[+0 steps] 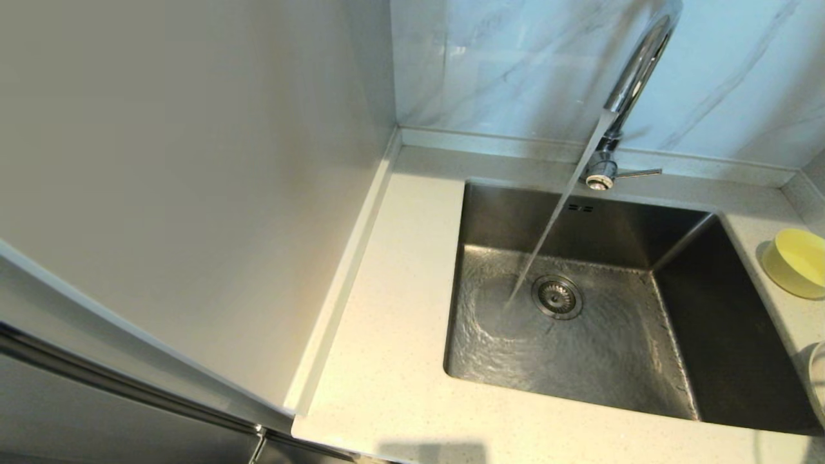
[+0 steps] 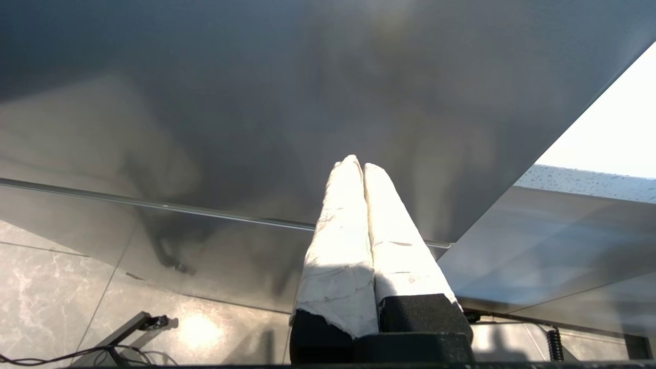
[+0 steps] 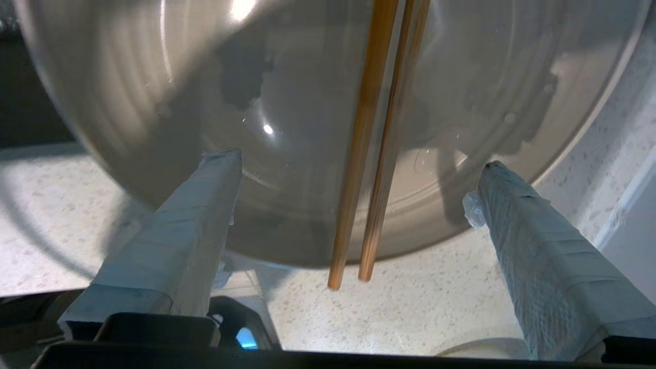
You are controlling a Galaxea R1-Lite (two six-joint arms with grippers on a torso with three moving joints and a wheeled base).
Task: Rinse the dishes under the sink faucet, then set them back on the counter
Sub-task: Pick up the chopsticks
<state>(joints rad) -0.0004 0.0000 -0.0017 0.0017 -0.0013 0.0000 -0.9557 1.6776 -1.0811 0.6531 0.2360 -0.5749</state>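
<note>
Water runs from the chrome faucet (image 1: 635, 71) into the steel sink (image 1: 722, 335) and swirls beside the drain strainer (image 1: 557, 296). The pale yellow bowl (image 1: 796, 261) stands on the counter (image 1: 387, 322) to the right of the sink. Only a sliver of the cream plate (image 1: 818, 380) shows at the head view's right edge. In the right wrist view the brown chopsticks (image 3: 369, 154) lie across the plate (image 3: 256, 102), their ends overhanging the counter (image 3: 435, 307). My right gripper (image 3: 357, 165) is open above them, a finger on either side. My left gripper (image 2: 359, 163) is shut and empty.
The faucet's side lever (image 1: 638, 173) points right at its base. A tall grey cabinet panel (image 1: 193, 161) walls off the counter on the left, and the left gripper is held up beside it, over the tiled floor (image 2: 61, 287). A marble wall (image 1: 515, 64) stands behind the sink.
</note>
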